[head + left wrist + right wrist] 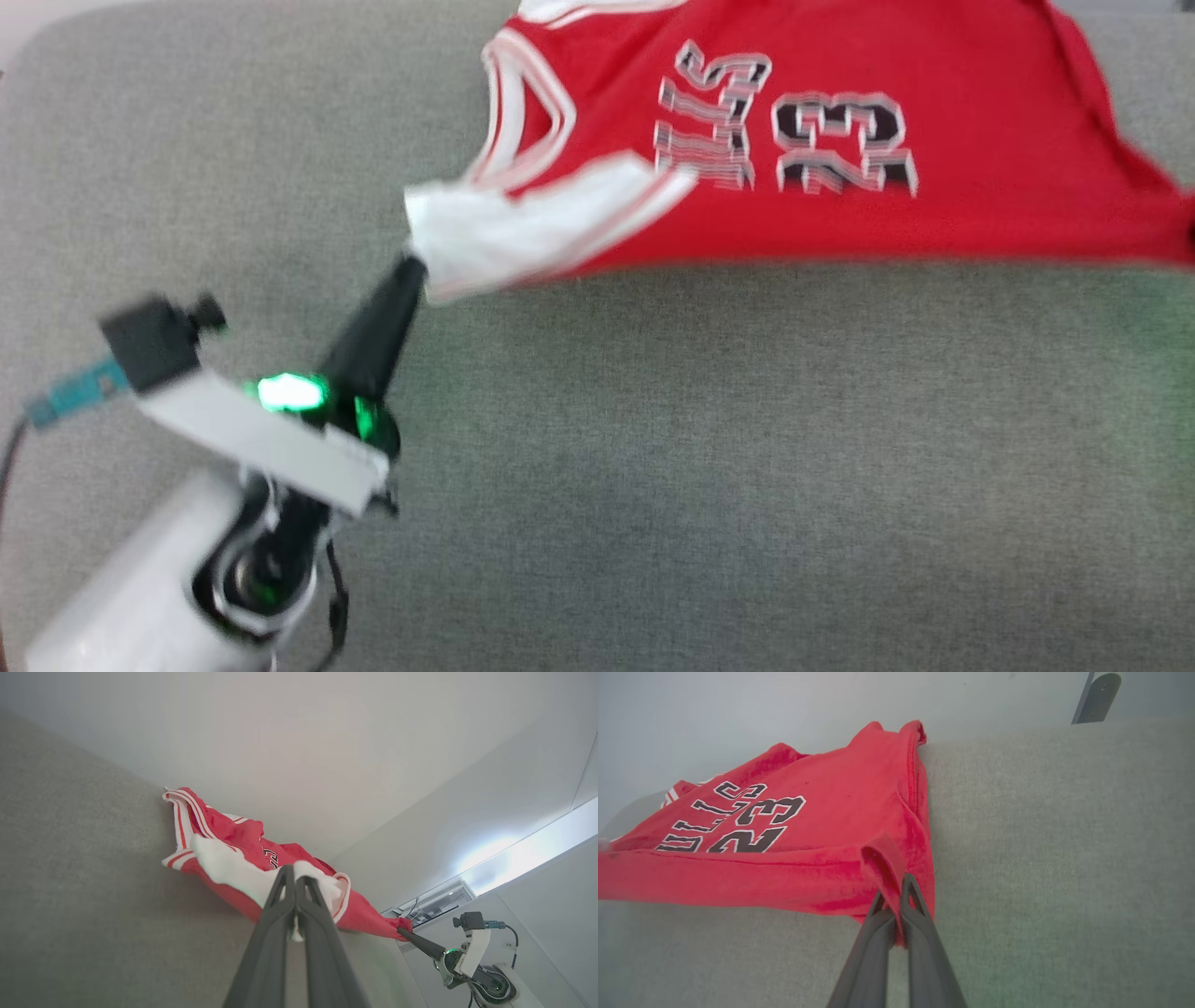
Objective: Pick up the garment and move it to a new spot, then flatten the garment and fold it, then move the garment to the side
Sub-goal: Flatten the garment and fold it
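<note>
The garment [990, 215] is a red jersey with white sleeves and black "23" lettering, spread across the far part of the grey surface [653, 467]. Its near edge runs taut between my two grippers. My left gripper [411, 271] is shut on the white sleeve at the jersey's left end; the left wrist view shows white cloth pinched at the tips of the left gripper [295, 872], with the garment [224, 835] behind. My right gripper [894, 891] is shut on a red corner fold of the garment [831, 812]. The right gripper [402, 931] also appears in the left wrist view, gripping the far red corner.
The grey upholstered surface stretches wide in front of the jersey. A pale wall [784, 700] rises behind it, with a grey bracket-like piece [1097, 695] at the back. My left forearm and its wrist camera [154, 341] occupy the lower left.
</note>
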You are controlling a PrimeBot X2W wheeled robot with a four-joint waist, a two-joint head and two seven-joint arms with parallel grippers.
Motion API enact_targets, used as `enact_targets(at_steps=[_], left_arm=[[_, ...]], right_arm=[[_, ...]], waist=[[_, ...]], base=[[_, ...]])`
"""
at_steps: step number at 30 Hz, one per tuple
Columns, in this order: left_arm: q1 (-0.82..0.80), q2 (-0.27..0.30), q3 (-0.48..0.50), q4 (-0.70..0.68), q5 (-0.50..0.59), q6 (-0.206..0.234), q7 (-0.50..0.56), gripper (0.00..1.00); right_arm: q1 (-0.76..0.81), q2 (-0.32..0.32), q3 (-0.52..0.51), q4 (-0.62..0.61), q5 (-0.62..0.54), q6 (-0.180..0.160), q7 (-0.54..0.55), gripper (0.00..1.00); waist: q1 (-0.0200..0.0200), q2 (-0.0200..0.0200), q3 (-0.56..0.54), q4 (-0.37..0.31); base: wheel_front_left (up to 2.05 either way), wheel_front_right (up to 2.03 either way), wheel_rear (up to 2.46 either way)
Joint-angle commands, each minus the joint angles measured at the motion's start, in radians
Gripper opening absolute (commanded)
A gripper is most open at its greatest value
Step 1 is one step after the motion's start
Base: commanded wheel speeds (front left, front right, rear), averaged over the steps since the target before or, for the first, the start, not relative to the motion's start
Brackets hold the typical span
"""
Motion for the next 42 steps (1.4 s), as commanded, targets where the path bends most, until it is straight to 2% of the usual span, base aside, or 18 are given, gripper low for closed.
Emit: enact_targets(at_steps=[1, 4, 13, 22, 28, 42], left_arm=[[0.070, 0.007, 0.011, -0.030, 0.020, 0.002, -0.002, 0.00], [0.165, 0.017, 0.016, -0.073, 0.044, 0.002, -0.002, 0.00], [0.393, 0.038, 0.057, -0.208, 0.107, 0.002, -0.002, 0.00], [0.599, 0.068, 0.156, -0.340, 0.163, 0.002, -0.002, 0.00], [0.554, 0.069, 0.149, -0.357, 0.199, 0.002, -0.002, 0.00], [0.262, 0.019, 0.097, -0.191, 0.174, 0.002, -0.002, 0.00]], right_arm=[[0.094, -0.003, -0.030, -0.062, 0.013, -0.001, 0.029, 0.00], [0.221, -0.001, -0.072, -0.161, 0.025, -0.001, 0.076, 0.00], [0.526, 0.078, -0.223, -0.393, 0.031, -0.001, 0.212, 0.00], [0.709, 0.159, -0.363, -0.566, 0.040, -0.001, 0.302, 0.00], [0.663, 0.193, -0.400, -0.604, 0.026, -0.001, 0.337, 0.00], [0.403, 0.198, -0.338, -0.483, -0.055, -0.001, 0.351, 0.00]], waist=[[0.0000, 0.0000, -0.028, -0.007], [0.0000, 0.0000, -0.039, -0.011], [0.0000, 0.0000, -0.077, -0.013], [0.0000, 0.0000, -0.090, -0.013], [0.0000, 0.0000, -0.073, -0.009], [0.0000, 0.0000, 0.019, -0.008]], base=[[0.00, 0.00, 0.00], [0.00, 0.00, 0.00], [0.00, 0.00, 0.00], [0.00, 0.00, 0.00], [0.00, 0.00, 0.00], [0.00, 0.00, 0.00]])
